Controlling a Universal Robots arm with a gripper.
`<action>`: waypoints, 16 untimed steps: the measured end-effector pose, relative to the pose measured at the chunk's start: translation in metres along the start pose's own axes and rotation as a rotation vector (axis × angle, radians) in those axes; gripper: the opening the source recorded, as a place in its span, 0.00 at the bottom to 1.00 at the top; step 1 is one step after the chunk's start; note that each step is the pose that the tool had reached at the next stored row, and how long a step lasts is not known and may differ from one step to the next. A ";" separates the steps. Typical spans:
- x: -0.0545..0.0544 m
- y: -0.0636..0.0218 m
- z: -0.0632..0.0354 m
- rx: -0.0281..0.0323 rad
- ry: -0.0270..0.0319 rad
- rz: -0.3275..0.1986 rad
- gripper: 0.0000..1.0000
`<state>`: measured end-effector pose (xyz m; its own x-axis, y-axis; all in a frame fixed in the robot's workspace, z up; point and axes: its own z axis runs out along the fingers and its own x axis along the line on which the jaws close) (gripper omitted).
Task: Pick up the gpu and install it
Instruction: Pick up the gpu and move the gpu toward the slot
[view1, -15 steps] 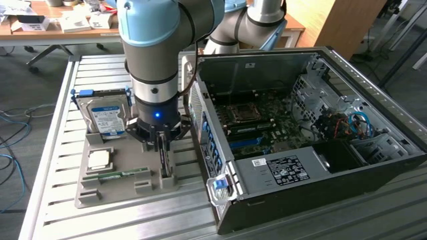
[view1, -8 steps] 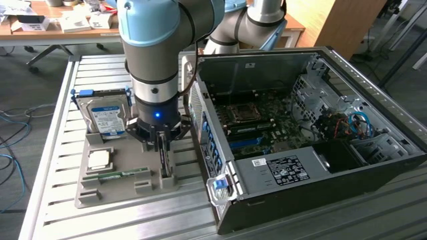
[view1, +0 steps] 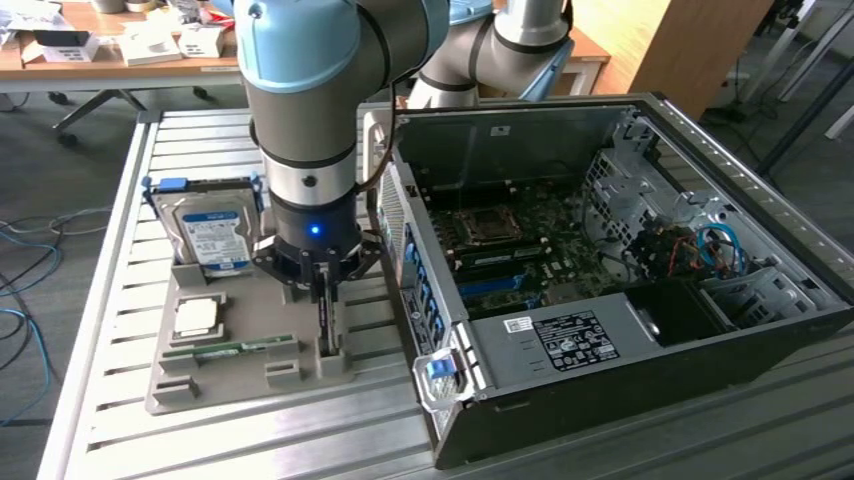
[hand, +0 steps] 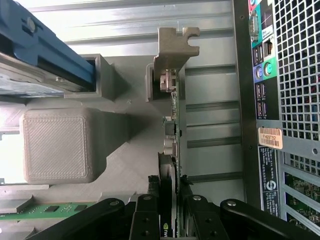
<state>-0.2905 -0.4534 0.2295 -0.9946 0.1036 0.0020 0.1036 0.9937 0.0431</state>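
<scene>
The gpu (hand: 173, 125) stands on edge in a slot of the grey printed holder (hand: 120, 145), its silver bracket (hand: 172, 47) at the end away from the wrist. My gripper (hand: 169, 184) straddles the card's near end, one black finger (hand: 154, 192) pressed to each flat face. In the exterior view the gripper (view1: 324, 287) points straight down over the gpu (view1: 327, 335), which still sits in the holder (view1: 254, 385) beside the open computer case (view1: 601, 330).
A silver hard drive with a blue label (view1: 214, 235) stands in the holder at the exterior view's left of the gripper. A processor (view1: 196, 318) and a green memory stick (view1: 247, 348) lie in the holder. The motherboard (view1: 521, 250) is exposed inside the case.
</scene>
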 end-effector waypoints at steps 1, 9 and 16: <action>0.000 0.0000 0.0001 0.0002 0.0003 -0.005 0.26; 0.000 0.0000 0.0005 0.0000 0.0015 -0.039 0.26; 0.000 0.0001 -0.0013 -0.0003 0.0013 -0.039 0.26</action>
<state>-0.2902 -0.4534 0.2309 -0.9979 0.0643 0.0016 0.0643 0.9970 0.0435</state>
